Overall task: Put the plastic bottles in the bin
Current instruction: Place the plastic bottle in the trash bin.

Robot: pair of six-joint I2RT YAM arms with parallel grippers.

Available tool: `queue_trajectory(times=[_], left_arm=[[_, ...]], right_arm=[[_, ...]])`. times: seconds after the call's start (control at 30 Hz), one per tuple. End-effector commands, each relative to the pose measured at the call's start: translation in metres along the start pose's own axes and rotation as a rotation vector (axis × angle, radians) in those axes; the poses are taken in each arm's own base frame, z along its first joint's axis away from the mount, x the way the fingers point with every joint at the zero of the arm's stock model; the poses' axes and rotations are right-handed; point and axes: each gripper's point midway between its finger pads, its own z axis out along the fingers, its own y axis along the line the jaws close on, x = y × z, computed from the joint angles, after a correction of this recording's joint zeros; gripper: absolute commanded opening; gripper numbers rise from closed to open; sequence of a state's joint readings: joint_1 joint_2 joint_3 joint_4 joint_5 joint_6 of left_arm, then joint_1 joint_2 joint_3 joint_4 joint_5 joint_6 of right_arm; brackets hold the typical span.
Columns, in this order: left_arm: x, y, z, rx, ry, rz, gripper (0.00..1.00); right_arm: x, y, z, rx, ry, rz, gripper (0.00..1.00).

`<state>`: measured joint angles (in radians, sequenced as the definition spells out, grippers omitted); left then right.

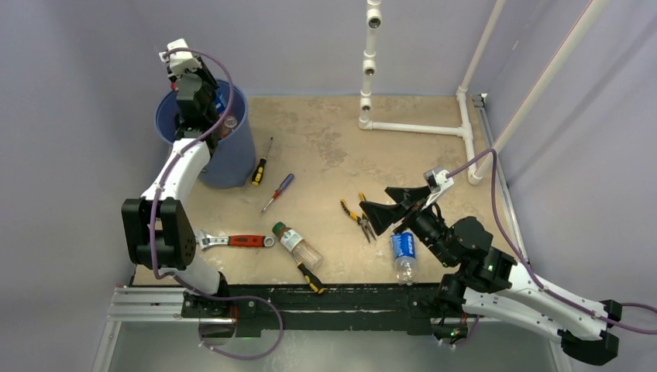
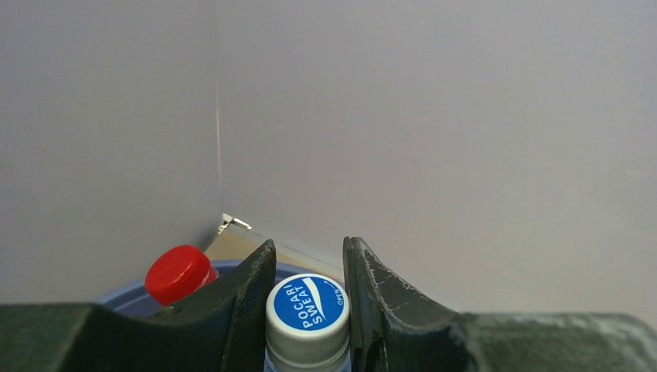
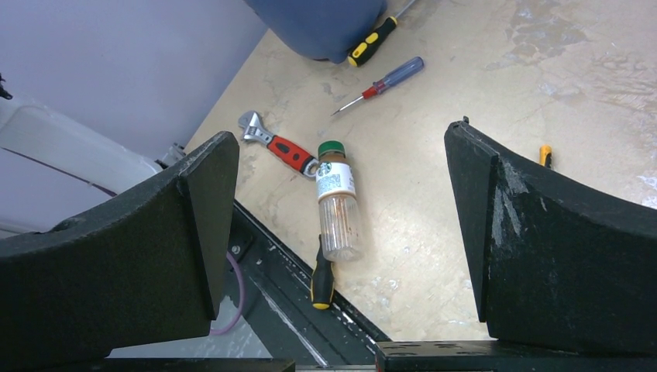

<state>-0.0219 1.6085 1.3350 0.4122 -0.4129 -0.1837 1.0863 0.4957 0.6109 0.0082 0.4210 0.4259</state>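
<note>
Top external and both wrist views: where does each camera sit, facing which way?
Top external: above, behind the arm bases, looking down on the table; left arm, right arm show.
Left wrist: over the bin, facing the wall corner; its fingers flank a blue-capped bottle.
Right wrist: aimed left across the table; open hand frames the green-capped bottle.
Shared: top and right wrist show that bottle.

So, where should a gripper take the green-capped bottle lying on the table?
Around the clear body of the green-capped bottle, from above, jaws across its width. It lies on its side; the wrench sits near its cap and a black-and-yellow handle by its base, so the middle looks freest.
</note>
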Motion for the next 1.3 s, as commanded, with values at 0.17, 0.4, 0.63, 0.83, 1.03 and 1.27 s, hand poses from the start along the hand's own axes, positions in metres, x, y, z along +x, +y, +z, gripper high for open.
queue_trajectory(times=[0.17, 0.4, 0.63, 0.83, 1.03, 1.27], left_arm=[[0.047, 0.008, -0.024, 0.020, 0.091, -0.018, 0.00], [0.066, 0.011, -0.036, 0.029, 0.123, -0.031, 0.00], [0.025, 0.010, -0.039, 0.019, 0.068, -0.067, 0.24], [-0.007, 0.019, -0.045, -0.024, 0.006, -0.060, 0.46], [-0.034, 0.030, -0.052, -0.077, -0.042, -0.060, 0.76], [-0.088, 0.026, -0.079, -0.068, -0.056, -0.203, 0.99]], right_arm=[[0.001, 0.000, 0.002, 0.002, -0.004, 0.000, 0.99], [0.005, -0.001, 0.005, 0.004, 0.003, -0.007, 0.99], [-0.001, 0.002, 0.004, -0.003, -0.009, -0.001, 0.99], [-0.008, 0.005, 0.007, -0.003, -0.026, 0.003, 0.99], [-0.013, 0.005, 0.006, 0.004, -0.033, 0.001, 0.99], [-0.015, 0.003, 0.003, 0.019, -0.025, 0.014, 0.99]])
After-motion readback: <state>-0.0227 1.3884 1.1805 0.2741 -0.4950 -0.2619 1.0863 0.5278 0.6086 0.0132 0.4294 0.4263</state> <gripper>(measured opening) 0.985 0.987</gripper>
